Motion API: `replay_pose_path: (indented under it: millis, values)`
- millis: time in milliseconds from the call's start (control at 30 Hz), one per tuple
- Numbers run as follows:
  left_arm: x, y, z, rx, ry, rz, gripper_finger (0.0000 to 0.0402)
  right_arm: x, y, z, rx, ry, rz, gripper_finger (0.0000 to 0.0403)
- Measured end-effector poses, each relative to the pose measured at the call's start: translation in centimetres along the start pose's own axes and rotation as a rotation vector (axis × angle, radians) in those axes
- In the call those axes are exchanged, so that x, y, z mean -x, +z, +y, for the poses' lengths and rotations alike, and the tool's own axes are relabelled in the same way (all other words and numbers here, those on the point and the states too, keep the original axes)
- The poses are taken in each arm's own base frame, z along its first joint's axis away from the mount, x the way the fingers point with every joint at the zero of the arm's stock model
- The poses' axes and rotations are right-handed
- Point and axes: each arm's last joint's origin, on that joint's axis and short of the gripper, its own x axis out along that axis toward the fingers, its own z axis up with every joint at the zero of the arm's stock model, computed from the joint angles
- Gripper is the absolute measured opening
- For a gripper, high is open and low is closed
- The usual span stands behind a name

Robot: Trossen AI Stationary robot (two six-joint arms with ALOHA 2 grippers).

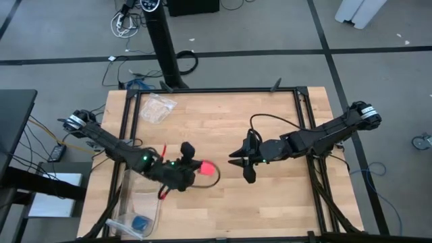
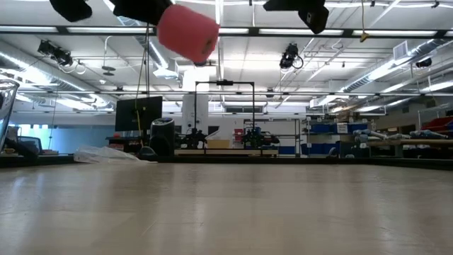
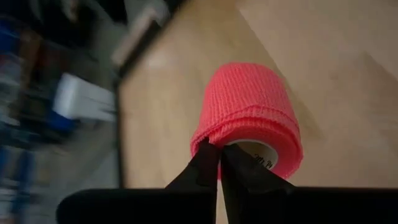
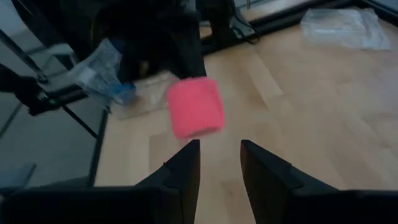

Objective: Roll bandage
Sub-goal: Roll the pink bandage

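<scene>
The bandage is a compact bright pink-red roll, held in the air over the middle of the table. It shows high up in the low view, clear of the tabletop. My left gripper is shut on it from the table's left side. My right gripper is open and empty, just to the right of the roll and pointing at it. In the right wrist view the roll floats a little beyond the open fingers. My left gripper holds the roll by its wall at the open end nearest the gripper. One finger reaches into the hollow white core and the other lies on the outside. The fingers come at a downward slant from the table's left. The roll is lifted clear, its axis in line with the fingers.
A crumpled clear plastic wrapper lies at the table's far left. A clear plastic bag with a small blue object lies at the near left, under my left arm. The wooden tabletop shows bare at the near right.
</scene>
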Motion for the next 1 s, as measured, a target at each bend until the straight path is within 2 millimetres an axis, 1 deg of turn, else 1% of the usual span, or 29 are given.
replay_pose_path:
  millis: [100, 200, 267, 367, 467, 533, 700, 800, 867, 1000]
  values:
    - [-0.1, -0.6, 1.6, 0.092, -0.108, 0.088, 0.0008, -0.1, -0.5, -0.2, 0.014, -0.011, 0.013, 0.0119]
    - [-0.2, -1.7, 3.1, 0.192, -0.179, 0.212, 0.0008, -0.3, -1.1, -0.5, 0.027, -0.024, 0.033, 0.0119]
    - [-0.4, -2.6, 3.7, 0.243, -0.215, 0.285, 0.0008, -0.5, -1.5, -0.7, 0.027, -0.032, 0.043, 0.0119]
    - [-0.8, -3.7, 4.0, 0.307, -0.264, 0.355, 0.0008, -0.8, -2.3, -1.0, 0.032, -0.047, 0.069, 0.0119]
    - [-1.8, -4.5, 3.8, 0.342, -0.300, 0.442, 0.0008, -1.1, -2.5, -1.1, 0.032, -0.049, 0.070, 0.0119]
    - [-3.0, -5.1, 3.4, 0.340, -0.312, 0.511, 0.0008, -1.3, -2.6, -1.2, 0.033, -0.058, 0.079, 0.0119]
    - [-6.4, -6.1, 1.7, 0.323, -0.375, 0.635, 0.0011, -1.5, -2.7, -1.3, 0.034, -0.064, 0.083, 0.0119]
    - [-8.0, -6.7, 0.6, 0.311, -0.414, 0.703, 0.0020, -1.5, -2.8, -1.3, 0.034, -0.065, 0.087, 0.0119]
    - [-8.7, -6.9, 0.0, 0.311, -0.423, 0.753, 0.0028, -1.5, -2.8, -1.3, 0.034, -0.065, 0.087, 0.0119]
    - [-9.4, -6.7, -0.2, 0.293, -0.426, 0.804, 0.0048, -1.5, -2.8, -1.3, 0.034, -0.059, 0.091, 0.0119]
